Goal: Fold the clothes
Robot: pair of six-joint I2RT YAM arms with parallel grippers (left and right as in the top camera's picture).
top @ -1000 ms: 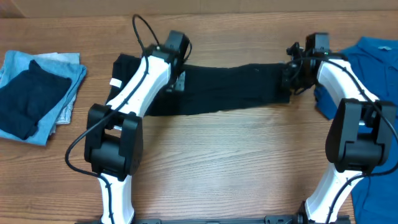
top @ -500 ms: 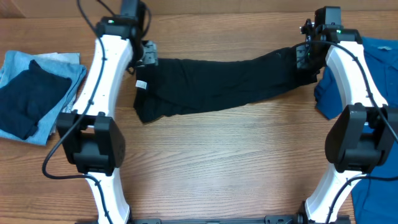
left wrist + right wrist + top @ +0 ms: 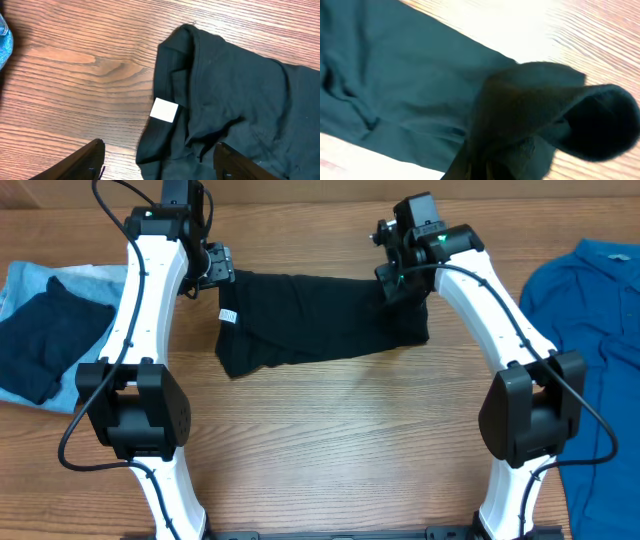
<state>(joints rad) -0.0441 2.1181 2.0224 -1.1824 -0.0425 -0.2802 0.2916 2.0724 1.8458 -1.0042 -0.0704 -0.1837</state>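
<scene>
2 arms over a wooden table [image 3: 330, 450]. At 3 o'clock, running off the picture's edge, a blue shirt [image 3: 590, 310], touched by neither arm. At 12 o'clock, between both arms, a black shirt [image 3: 320, 315]: flat on the wood for most of its width, rumpled at its 9 o'clock end, bunched and folded over at its 3 o'clock end. At 9 o'clock, well apart from it, a folded pile [image 3: 50, 330], dark blue on pale blue. Clamped on the black shirt's 3 o'clock end, the right gripper [image 3: 400, 280], with cloth hanging in a loop around its fingers in the wrist view. Spread wide and holding nothing, the left gripper [image 3: 213, 265], just beside the shirt's 10 o'clock corner. Near that corner, a small white label [image 3: 228, 316], face up by the collar.
</scene>
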